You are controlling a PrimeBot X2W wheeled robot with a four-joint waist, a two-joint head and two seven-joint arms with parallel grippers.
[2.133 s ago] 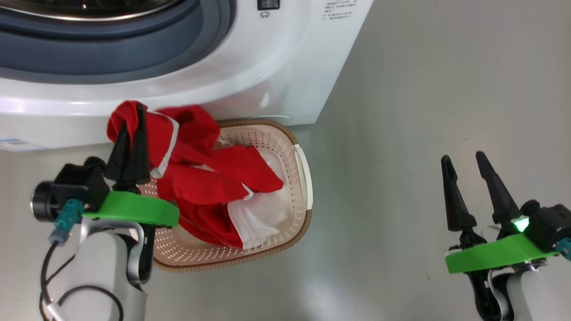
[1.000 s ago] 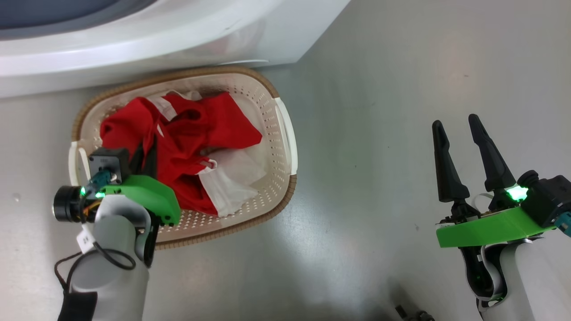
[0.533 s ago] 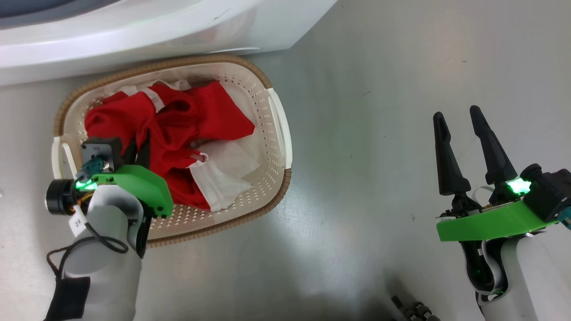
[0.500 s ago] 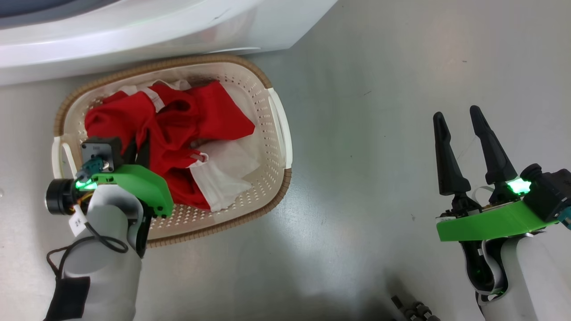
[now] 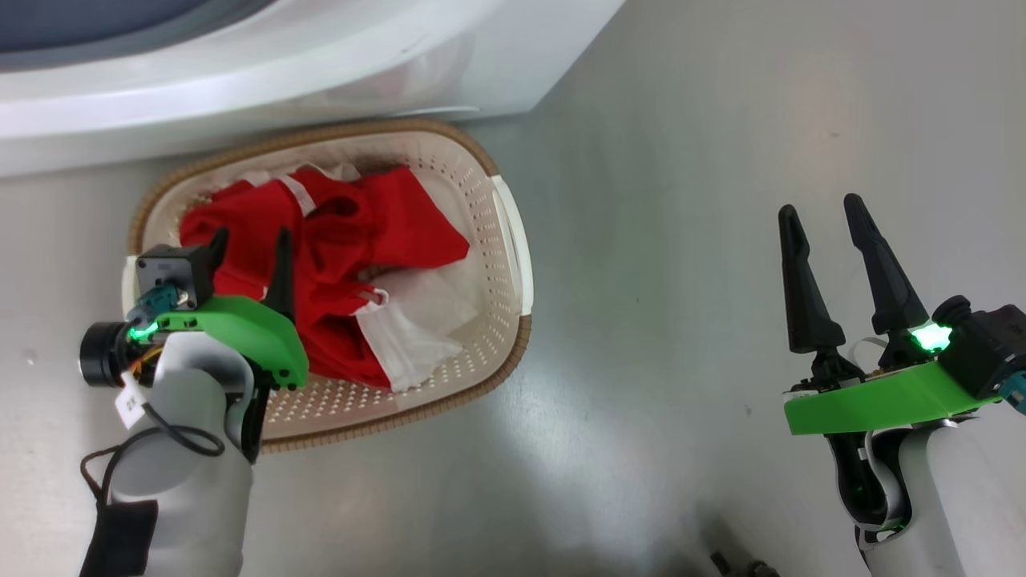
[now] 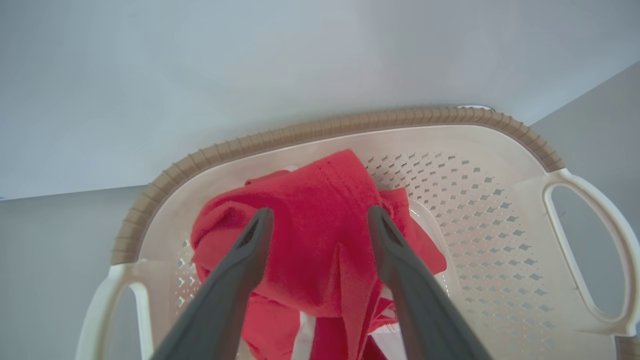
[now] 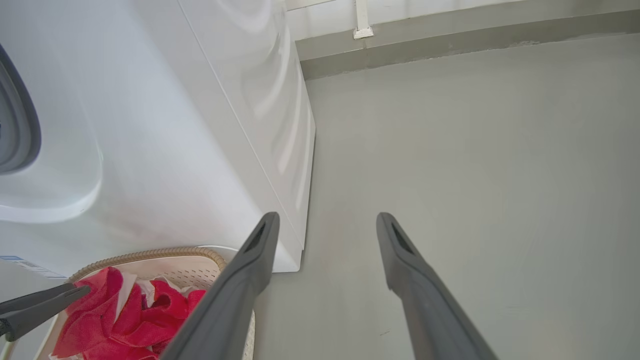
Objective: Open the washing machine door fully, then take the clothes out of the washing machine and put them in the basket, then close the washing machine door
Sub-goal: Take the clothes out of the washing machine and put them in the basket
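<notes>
My left gripper (image 5: 250, 234) hung spread and empty above the basket (image 5: 481, 353), leaving the clothes (image 5: 385, 224) to settle inside. My right gripper (image 5: 819, 205) hung open, well apart from it.

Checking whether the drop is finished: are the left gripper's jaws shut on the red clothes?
No, in the left wrist view the left gripper has its jaws spread apart, with the clothes lying in the basket.

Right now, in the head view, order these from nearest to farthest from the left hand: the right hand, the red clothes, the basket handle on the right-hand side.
From the left hand:
1. red clothes, directly under it.
2. basket handle, off to its right.
3. right hand, farthest right, over the floor.
</notes>
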